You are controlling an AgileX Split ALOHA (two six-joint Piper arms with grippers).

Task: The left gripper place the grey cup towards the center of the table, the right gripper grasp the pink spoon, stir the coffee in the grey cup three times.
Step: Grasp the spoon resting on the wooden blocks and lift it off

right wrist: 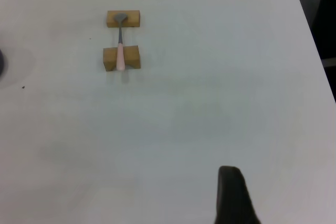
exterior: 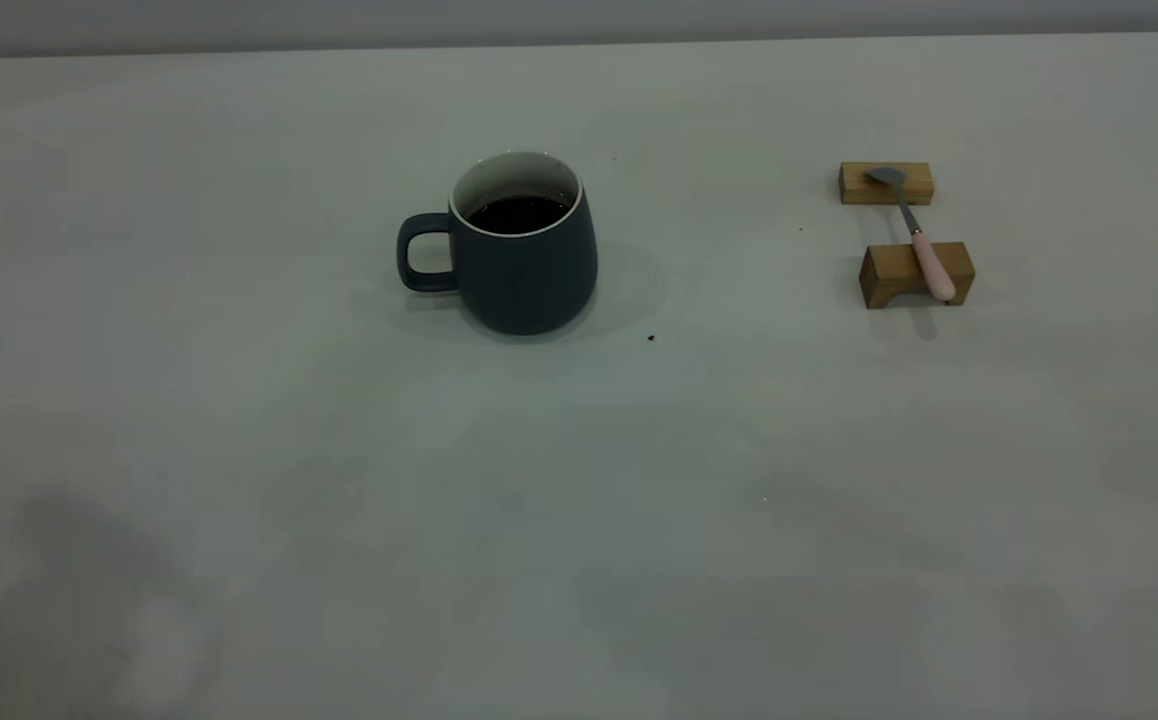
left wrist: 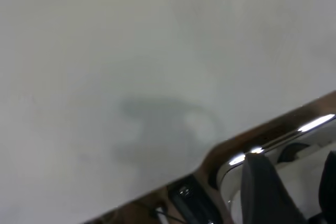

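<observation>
The grey cup (exterior: 524, 265) stands upright near the middle of the table (exterior: 579, 480), handle pointing left, with dark coffee (exterior: 517, 213) inside. The pink spoon (exterior: 924, 250) lies across two small wooden blocks at the right, its bowl on the far block and its pink handle on the near one. Neither gripper shows in the exterior view. My left gripper (left wrist: 296, 187) is half open, high above the table, away from the cup. A dark part of my right gripper (right wrist: 233, 198) hangs well short of the spoon (right wrist: 120, 51). A sliver of the cup (right wrist: 1, 61) shows at that view's edge.
The far wooden block (exterior: 886, 184) and the near notched block (exterior: 914, 275) hold the spoon up off the table. A tiny dark speck (exterior: 651, 338) lies right of the cup. A brown and chrome thing shows under the left gripper.
</observation>
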